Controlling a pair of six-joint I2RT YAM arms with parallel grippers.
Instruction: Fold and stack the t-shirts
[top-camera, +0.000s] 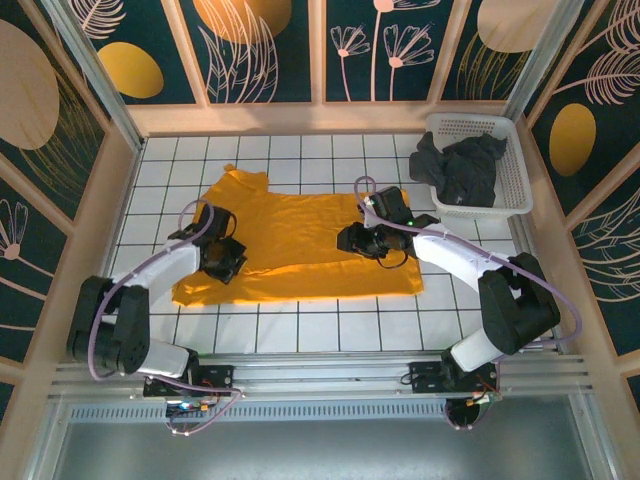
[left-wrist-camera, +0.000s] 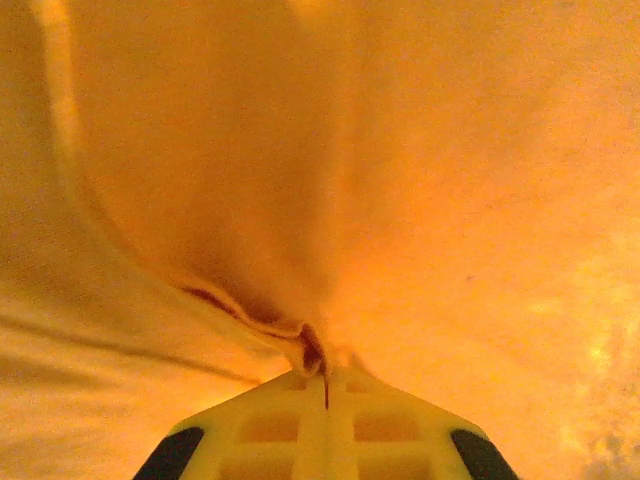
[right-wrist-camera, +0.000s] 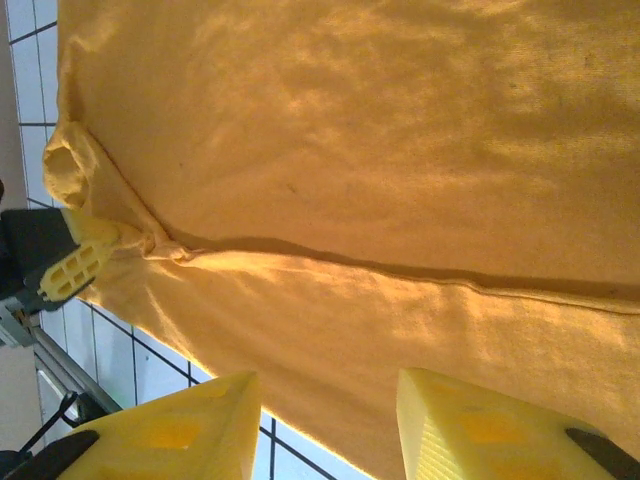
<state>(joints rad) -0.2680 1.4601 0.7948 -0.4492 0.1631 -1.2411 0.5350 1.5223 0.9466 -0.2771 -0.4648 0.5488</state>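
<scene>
Here, left end effector (left-wrist-camera: 325, 385) low, clenched on the orange t-shirt (top-camera: 300, 245); right end effector (right-wrist-camera: 330, 420) spread just above it.

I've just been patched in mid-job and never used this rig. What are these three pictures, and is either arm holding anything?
The overhead camera shows two robot arms bolted at the near edge of a white tiled table. A bright orange-yellow cloth t-shirt lies spread there; a dark charcoal grey t-shirt sits in the white plastic lattice basket. The other two pictures come from wrist cameras. The left gripper is pinched shut on a fold of the orange shirt. The right gripper is open above the shirt's edge, holding nothing.
</scene>
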